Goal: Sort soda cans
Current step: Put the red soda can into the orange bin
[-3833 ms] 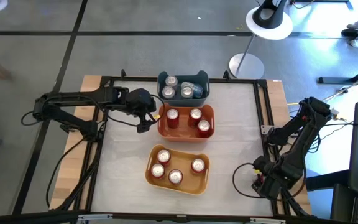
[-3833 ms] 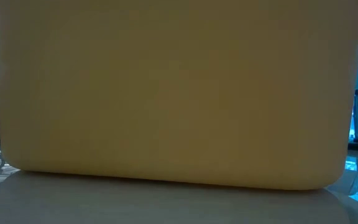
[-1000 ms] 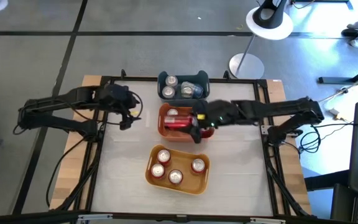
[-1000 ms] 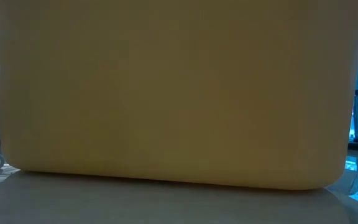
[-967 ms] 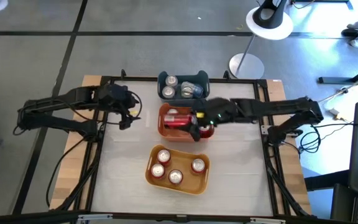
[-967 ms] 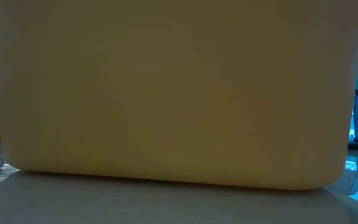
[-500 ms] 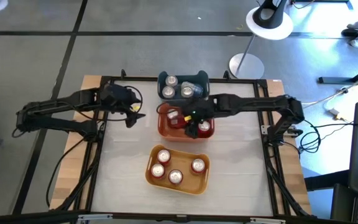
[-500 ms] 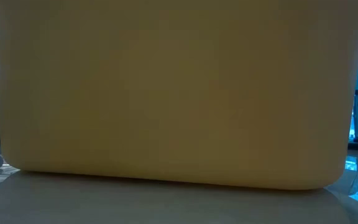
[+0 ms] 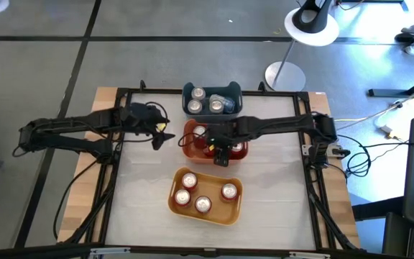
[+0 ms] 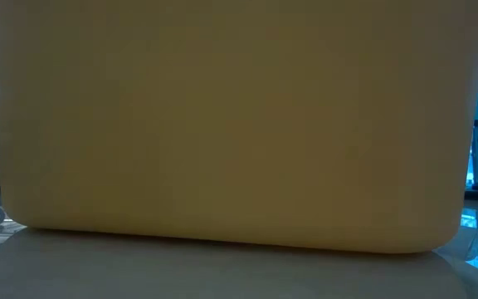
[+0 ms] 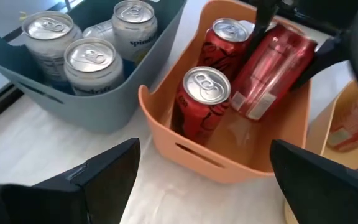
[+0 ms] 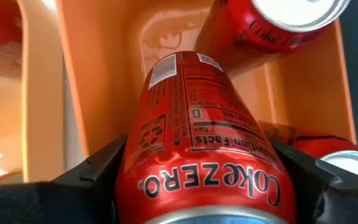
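**Red can clamped over orange bin**

Jaws of the right gripper [image 9: 220, 149] are closed on a red Coke Zero can [image 12: 205, 155], which sits tilted between the two dark fingers [image 12: 86, 177], its nutrition label facing the wrist camera. The can hangs inside the orange bin [image 9: 241, 153] in the middle of the surface, leaning against a second red can [image 11: 223, 39] that stands near the bin's far corner. A third red can [image 11: 202, 99] stands upright in the same bin, just beside the tilted one.

The left gripper [image 9: 159, 134] hovers over the bare surface to the left of the orange bin, apart from it, with its jaws spread wide and nothing between them; its dark fingers [image 11: 98, 174] frame the wrist picture on both sides.

Behind the orange bin, touching or nearly touching it, sits the blue-grey bin [image 9: 233, 92] with silver cans [image 11: 95, 62] in it, three standing upright and another lying behind them. In front of the orange bin, the yellow bin [image 9: 235, 210] holds four upright red-bodied cans [image 9: 188, 180].

In the low view, the yellow bin's side wall fills almost the whole picture, so neither arm nor any can shows there.
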